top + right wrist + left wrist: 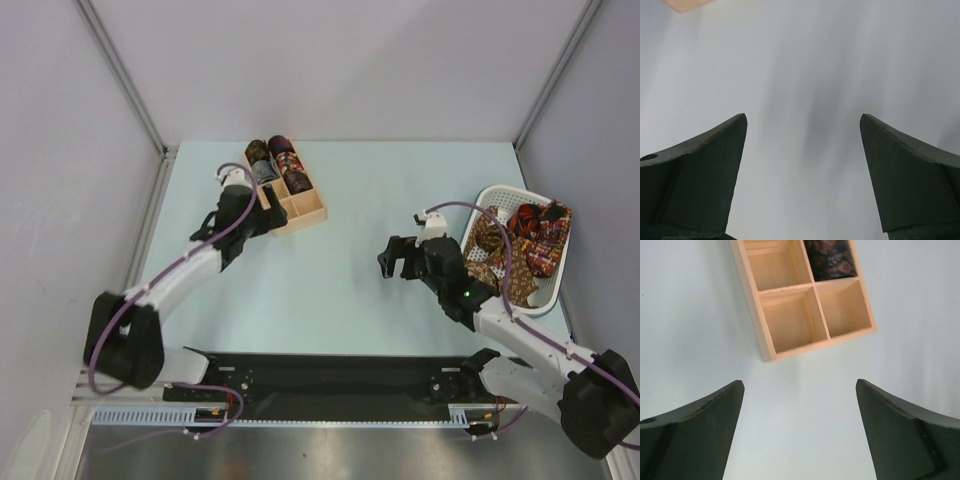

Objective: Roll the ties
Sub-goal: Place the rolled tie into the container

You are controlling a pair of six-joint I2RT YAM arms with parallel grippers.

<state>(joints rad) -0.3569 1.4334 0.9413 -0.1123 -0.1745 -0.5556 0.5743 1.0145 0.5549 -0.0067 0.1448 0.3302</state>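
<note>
Several rolled ties [279,164] sit in the far compartments of the wooden box [310,212]. Loose red, gold and maroon ties [528,238] lie piled in the white basket [500,192] at the right. My left gripper [267,213] is open and empty at the box's near left side. In the left wrist view the left gripper [800,384] hovers over bare table just short of the box [767,342], with one dark rolled tie [831,260] in a compartment. My right gripper [397,264] is open and empty over the table left of the basket; its wrist view [803,116] is motion-blurred.
The box's near compartments [792,320] hold nothing. A corner of the box [684,4] shows at the top left of the right wrist view. Grey walls enclose the table on three sides. The arm bases stand on a black rail at the near edge.
</note>
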